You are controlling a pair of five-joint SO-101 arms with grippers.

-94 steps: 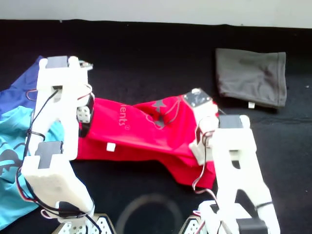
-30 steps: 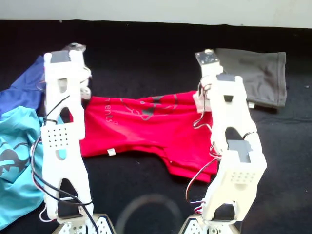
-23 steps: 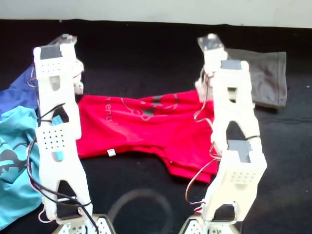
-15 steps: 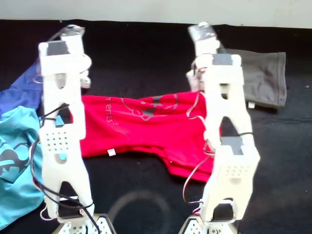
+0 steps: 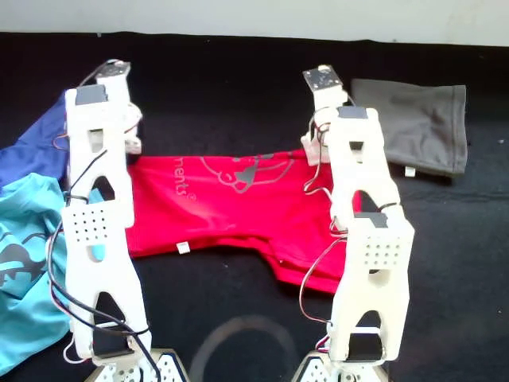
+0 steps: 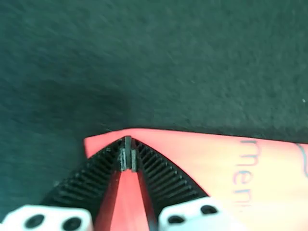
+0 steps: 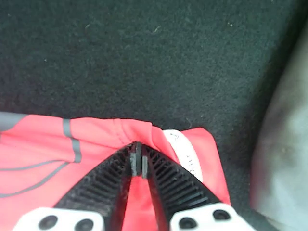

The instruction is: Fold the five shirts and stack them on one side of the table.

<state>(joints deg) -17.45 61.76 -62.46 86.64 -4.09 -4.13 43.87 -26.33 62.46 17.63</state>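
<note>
A red shirt lies spread across the middle of the black table, print side up. My left gripper is shut on the red shirt at its far left corner, seen in the high view near the left gripper. My right gripper is shut on the red shirt at its far right edge, beside a white label; in the high view the right gripper stands there. A folded grey shirt lies at the back right. A blue shirt and a teal shirt lie heaped at the left.
The black table has bare cloth behind the red shirt and along the front. The grey shirt lies close beside my right gripper. Both arm bases stand at the front edge.
Both arms have stretched toward the back of the table, pulling the red shirt's far edge with them and flattening it. In the last half second they dropped slightly lower.
</note>
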